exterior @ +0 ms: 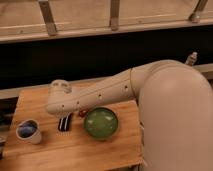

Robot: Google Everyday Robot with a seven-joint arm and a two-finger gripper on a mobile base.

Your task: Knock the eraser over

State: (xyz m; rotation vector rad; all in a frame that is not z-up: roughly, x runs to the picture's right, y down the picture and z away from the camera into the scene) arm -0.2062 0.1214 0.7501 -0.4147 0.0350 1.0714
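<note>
My shut gripper, black with white stripes, is held above the wooden table (75,150) between the mug and the green bowl. I cannot tell whether the eraser stands or lies flat. My gripper (62,113) hangs at the end of the white arm, well above the table. Its black fingers show below the wrist.
A blue-and-white mug (28,131) stands at the table's left front. A green bowl (101,123) sits just right of the gripper. A dark red item (82,114) peeks out between arm and bowl. A white bottle (191,58) stands at the far right. A dark gap lies behind the table.
</note>
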